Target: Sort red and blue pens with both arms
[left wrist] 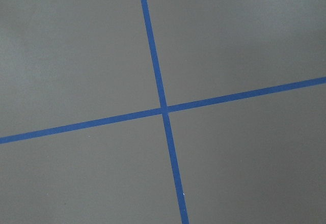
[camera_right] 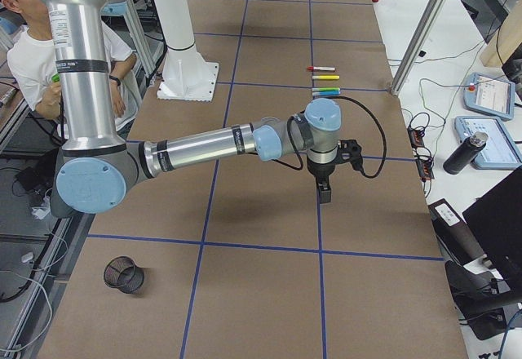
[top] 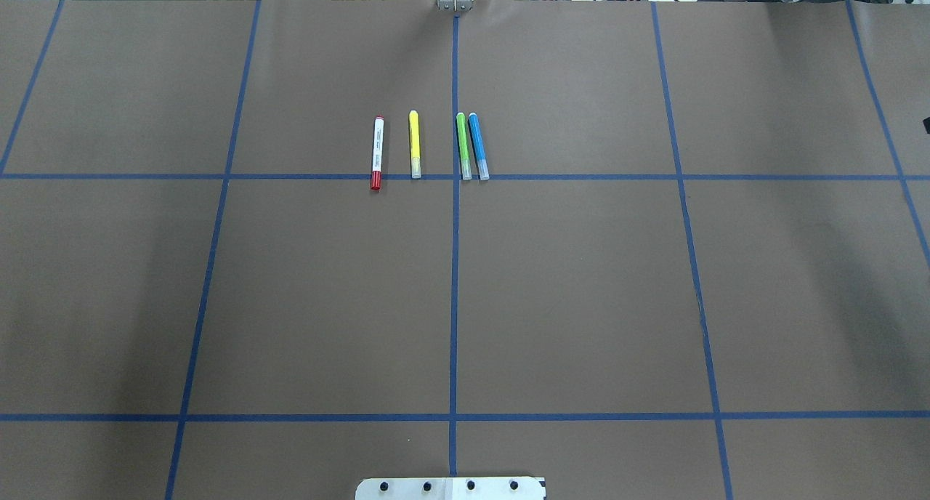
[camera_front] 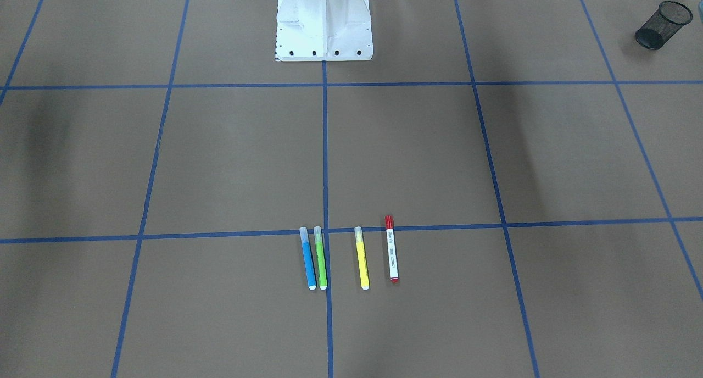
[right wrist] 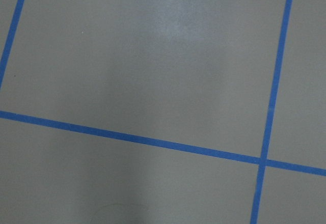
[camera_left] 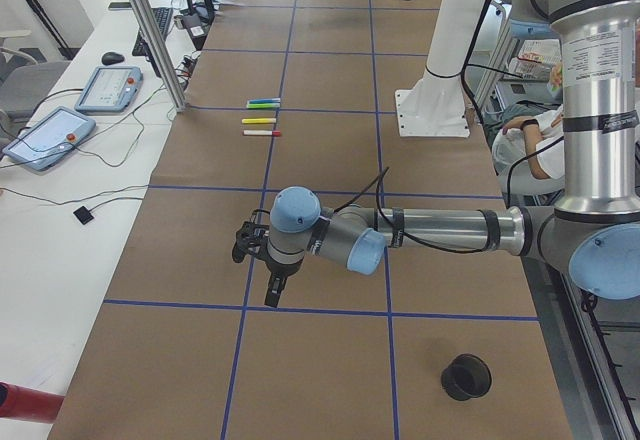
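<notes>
The bench (top: 581, 304) is covered with brown paper and blue tape lines. Far from the base, the red pen (camera_front: 391, 249) and blue pen (camera_front: 308, 258) lie flat, with the yellow pen (camera_front: 361, 259) and green pen (camera_front: 321, 258) between them. The left arm (camera_left: 430, 228) and right arm (camera_right: 204, 143) hover at the sides. I cannot tell if the fingers (camera_left: 272, 292) of either are wide or narrow.

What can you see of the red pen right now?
The red pen is a slim marker with a white printed barrel, a red cap and a small red end; it looks like plastic. It lies flat on the brown paper-covered table, capped, cap toward the robot and crossing a blue tape line. It is the outermost of four pens in a row, on the robot's left, beside the yellow pen but apart from it. Nothing else touches it.
</notes>
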`<state>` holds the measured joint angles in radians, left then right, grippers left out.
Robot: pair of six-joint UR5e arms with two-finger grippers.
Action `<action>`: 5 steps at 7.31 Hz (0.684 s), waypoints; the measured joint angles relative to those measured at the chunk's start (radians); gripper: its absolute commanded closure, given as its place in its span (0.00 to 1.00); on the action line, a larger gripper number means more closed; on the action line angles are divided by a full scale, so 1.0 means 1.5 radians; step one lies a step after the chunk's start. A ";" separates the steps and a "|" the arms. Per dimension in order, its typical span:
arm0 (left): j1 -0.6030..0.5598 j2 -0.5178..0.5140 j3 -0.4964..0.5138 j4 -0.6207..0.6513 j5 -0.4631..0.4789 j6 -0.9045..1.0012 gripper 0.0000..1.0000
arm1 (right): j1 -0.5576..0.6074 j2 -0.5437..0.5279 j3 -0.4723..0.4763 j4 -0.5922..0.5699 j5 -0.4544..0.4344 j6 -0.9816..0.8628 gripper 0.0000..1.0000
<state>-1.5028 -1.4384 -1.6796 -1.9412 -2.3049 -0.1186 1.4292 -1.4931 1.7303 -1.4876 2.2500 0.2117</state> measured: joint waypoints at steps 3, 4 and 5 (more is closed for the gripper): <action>0.000 -0.006 0.009 0.001 -0.001 -0.001 0.00 | 0.042 -0.055 0.019 0.002 0.033 -0.004 0.00; 0.000 -0.006 0.010 0.001 -0.001 -0.001 0.00 | 0.045 -0.064 0.022 0.002 0.035 -0.005 0.00; 0.000 -0.005 0.011 0.001 -0.001 -0.002 0.00 | 0.046 -0.068 0.024 0.002 0.036 -0.005 0.00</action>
<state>-1.5032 -1.4460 -1.6629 -1.9404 -2.3062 -0.1209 1.4978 -1.5953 1.7657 -1.4849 2.3047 0.2042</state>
